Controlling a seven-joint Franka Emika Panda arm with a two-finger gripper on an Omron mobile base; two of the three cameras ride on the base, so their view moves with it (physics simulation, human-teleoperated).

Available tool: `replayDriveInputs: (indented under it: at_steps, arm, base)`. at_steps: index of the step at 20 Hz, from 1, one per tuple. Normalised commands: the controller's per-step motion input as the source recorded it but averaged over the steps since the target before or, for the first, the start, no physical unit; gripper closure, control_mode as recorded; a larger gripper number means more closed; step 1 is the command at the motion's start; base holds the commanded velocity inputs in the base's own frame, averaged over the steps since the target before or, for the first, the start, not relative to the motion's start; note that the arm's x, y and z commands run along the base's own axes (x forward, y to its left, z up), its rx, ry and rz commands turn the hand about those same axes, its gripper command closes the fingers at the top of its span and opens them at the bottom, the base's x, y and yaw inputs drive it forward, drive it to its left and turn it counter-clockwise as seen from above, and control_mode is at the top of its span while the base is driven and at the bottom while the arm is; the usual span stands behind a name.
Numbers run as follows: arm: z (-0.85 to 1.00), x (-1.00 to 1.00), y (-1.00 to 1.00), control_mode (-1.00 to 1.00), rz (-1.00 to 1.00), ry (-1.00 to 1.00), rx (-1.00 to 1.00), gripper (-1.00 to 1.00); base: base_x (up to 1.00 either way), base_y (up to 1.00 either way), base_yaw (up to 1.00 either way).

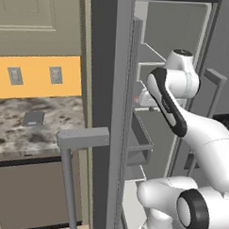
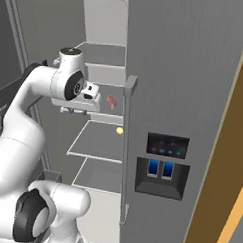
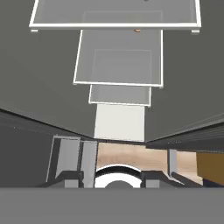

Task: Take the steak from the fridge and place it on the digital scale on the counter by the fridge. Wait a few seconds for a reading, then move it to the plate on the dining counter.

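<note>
The digital scale (image 1: pixel 33 118) is seen flat on the counter (image 1: pixel 21 136) at 9 o'clock in the left base view, well apart from the fridge (image 2: pixel 179 96). Inside the fridge, in the right base view, the steak (image 2: pixel 111 101) is seen just at 3 o'clock of the gripper (image 2: pixel 94 95), not pinched in the jaws; its long axis cannot be told.

Steak (image 2: pixel 111 101) showing as a small reddish blur mid-frame, its contact with the pincer too small to tell, fridge (image 2: pixel 184 96) running off the top and bottom edges, counter (image 1: pixel 21 126) being cut off at the left edge
</note>
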Motion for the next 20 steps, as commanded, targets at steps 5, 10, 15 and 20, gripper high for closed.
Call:
replayDriveInputs:
  at_steps: [5, 10, 15, 20]
  arm:
    - [-0.03, 0.00, -0.03, -1.00, 0.00, -0.04, 0.00, -1.00]
    - [-0.13, 0.15, -0.29, -1.00, 0.00, -0.18, 0.00, -1.00]
    - [-0.05, 0.47, -0.19, -1.00, -0.01, -0.13, 0.00, -1.00]
    - [-0.09, 0.47, -0.05, -1.00, 0.00, -0.14, 0.00, -1.00]
  base:
    - [0.00, 0.00, 0.00]
    - [0.00, 0.00, 0.00]
    - [0.00, 0.00, 0.00]
    - [0.00, 0.00, 0.00]
